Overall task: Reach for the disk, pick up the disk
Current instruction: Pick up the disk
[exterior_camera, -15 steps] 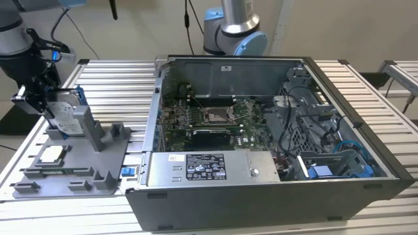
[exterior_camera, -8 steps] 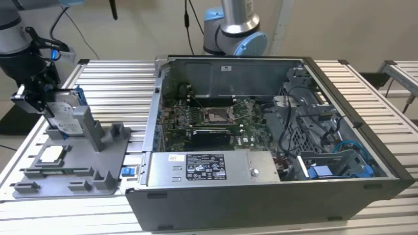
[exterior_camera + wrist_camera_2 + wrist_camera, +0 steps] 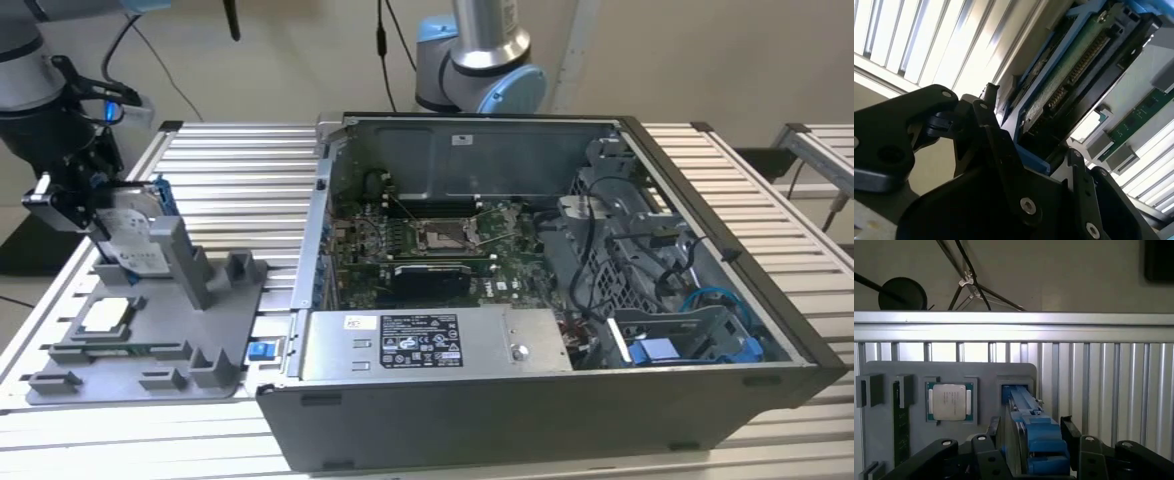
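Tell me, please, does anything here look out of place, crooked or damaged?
Nothing stands out. The disk stands on edge in its slot of the grey holder, with the gripper around it. The chip lies flat in its pocket. I see nothing spilled or broken in the open computer case.

The gripper (image 3: 1031,135) straddles the blue-framed disk (image 3: 1069,70), whose green underside and connector row face the camera. A slatted table (image 3: 929,45) lies beyond, a green board (image 3: 1136,117) beside the disk.

Bright even light, glare on metal slats (image 3: 974,50), soft shadows
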Action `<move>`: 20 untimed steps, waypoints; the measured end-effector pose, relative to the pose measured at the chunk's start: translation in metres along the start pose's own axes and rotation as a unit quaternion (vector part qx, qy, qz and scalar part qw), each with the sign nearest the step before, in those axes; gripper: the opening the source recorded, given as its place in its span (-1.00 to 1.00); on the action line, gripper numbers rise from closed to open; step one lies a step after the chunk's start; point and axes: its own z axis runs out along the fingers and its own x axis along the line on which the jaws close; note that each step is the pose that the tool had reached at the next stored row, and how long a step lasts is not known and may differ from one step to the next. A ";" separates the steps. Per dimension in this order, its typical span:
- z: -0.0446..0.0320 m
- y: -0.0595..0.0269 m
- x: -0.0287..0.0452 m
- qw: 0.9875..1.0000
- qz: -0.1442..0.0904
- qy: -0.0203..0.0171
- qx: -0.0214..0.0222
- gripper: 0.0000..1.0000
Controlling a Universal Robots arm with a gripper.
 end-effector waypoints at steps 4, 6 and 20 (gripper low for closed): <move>0.0008 -0.0003 0.0000 1.000 0.000 0.000 0.000 1.00; 0.0008 -0.0014 0.0000 1.000 -0.001 0.000 0.000 1.00; -0.0017 -0.0037 0.0009 1.000 -0.001 -0.001 0.000 1.00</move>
